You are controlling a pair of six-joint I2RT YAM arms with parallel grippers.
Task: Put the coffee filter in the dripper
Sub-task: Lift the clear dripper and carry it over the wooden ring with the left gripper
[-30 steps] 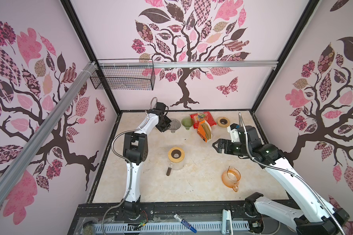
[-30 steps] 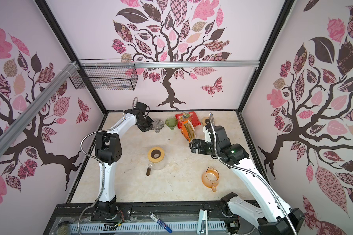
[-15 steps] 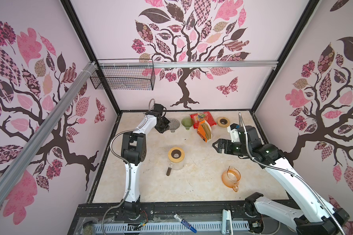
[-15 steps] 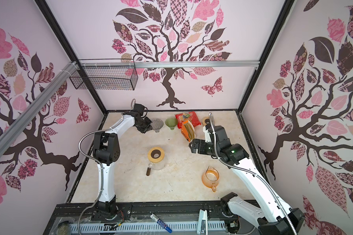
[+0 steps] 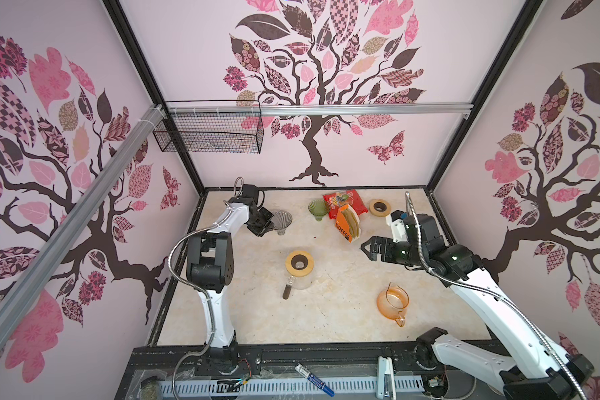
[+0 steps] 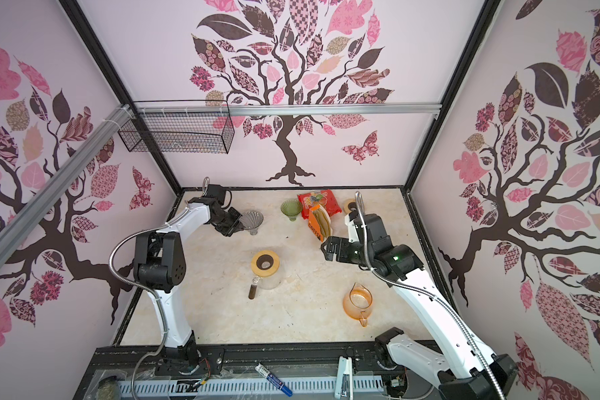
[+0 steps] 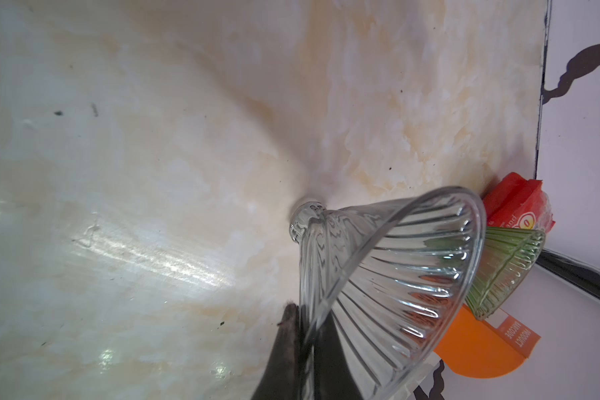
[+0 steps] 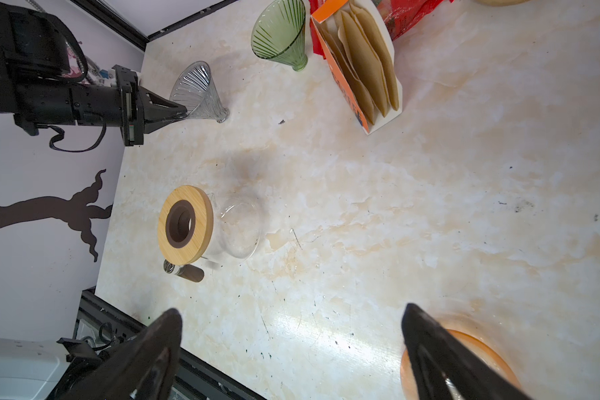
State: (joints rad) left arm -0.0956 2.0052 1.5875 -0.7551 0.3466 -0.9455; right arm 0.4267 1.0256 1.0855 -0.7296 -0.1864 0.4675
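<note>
Left claw now pinched shut on rim of clear dripper, one finger inside wall, one outside; second ago its grip was slightly looser. Dripper at 11 o'clock from carafe, narrow end on bench. Coffee filters unmoved, upright in orange box at 2 o'clock. Right claw unchanged: spread wide, empty, just beside box.

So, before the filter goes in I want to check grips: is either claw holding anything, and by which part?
The left claw is shut on the clear dripper, pinching its rim wall. The right claw is open, holding nothing.
</note>
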